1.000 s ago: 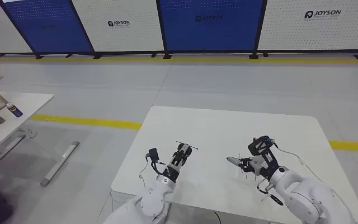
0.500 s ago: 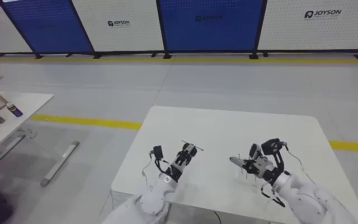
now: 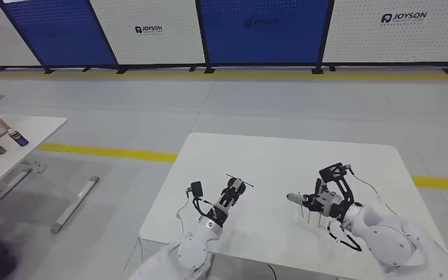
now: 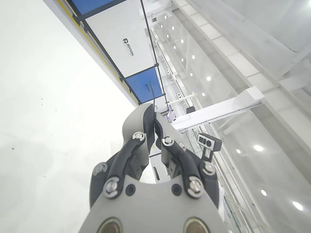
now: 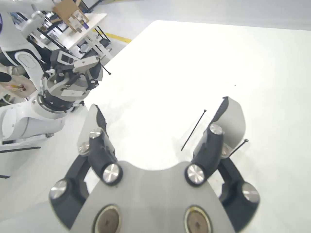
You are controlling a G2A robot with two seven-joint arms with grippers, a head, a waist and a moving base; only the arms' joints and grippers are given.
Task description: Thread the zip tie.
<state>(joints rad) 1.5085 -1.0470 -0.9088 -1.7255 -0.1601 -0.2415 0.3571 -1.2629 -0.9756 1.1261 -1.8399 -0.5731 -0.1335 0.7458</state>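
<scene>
Left wrist view, left fingers point(image 4: 147, 123) clamped on black zip tie point(image 4: 152, 93), right fingers point(image 5: 231, 115) spread wide, empty, near loose tie point(image 5: 194, 130)

A white table point(image 3: 280, 157) with rounded corners fills the near middle of the scene, standing on a pale grey floor point(image 3: 140, 105). A yellow line point(image 3: 105, 151) crosses the floor from left to right, passing behind the table. At the far side stands a row of upright panels, blue ones point(image 3: 264, 31) alternating with white perforated ones point(image 3: 143, 31), with a second yellow line point(image 3: 210, 73) along their base. At the left edge is another white table point(image 3: 35, 128) with a small dark can point(image 3: 18, 138) on it. A grey metal bar point(image 3: 75, 204) lies on the floor near that table. Overhead, round ceiling lights point(image 4: 208, 78) shine among white beams.
</scene>
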